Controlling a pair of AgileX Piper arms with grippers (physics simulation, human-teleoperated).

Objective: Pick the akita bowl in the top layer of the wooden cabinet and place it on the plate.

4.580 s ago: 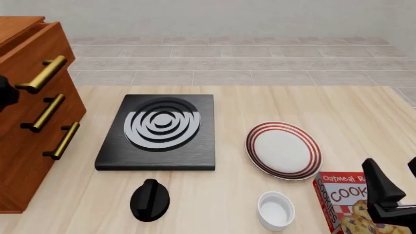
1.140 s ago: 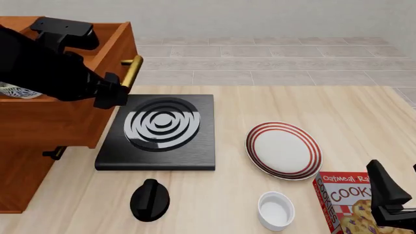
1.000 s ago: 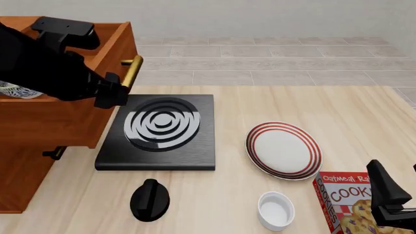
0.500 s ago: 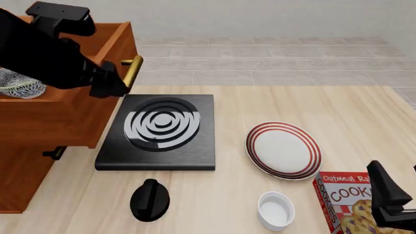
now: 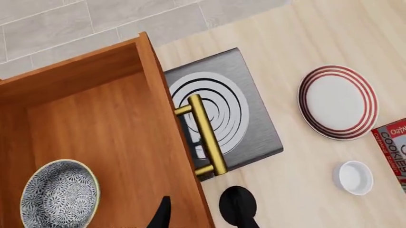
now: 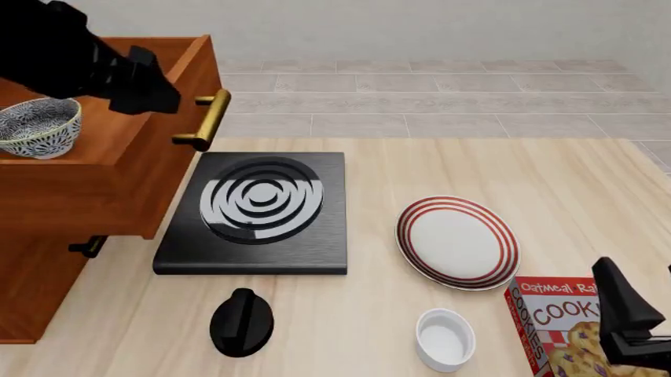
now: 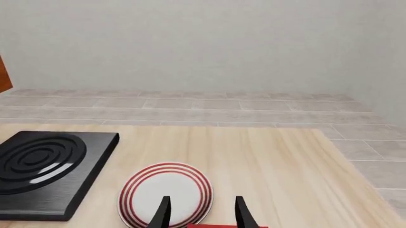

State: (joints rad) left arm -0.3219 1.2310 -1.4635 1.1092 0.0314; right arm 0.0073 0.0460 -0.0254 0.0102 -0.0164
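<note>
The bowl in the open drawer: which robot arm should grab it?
Probably the left. Its end effector hovers over the open top layer beside the akita bowl; the right end effector waits far off by the cookie box.

The only readable print is on the red cookie box (image 6: 561, 326) at the tabletop's near right corner: "Oatmeal R…" in small letters above large "COOK…", both cut off. The left wrist view shows "COOKIE" on it (image 5: 393, 145).
</note>
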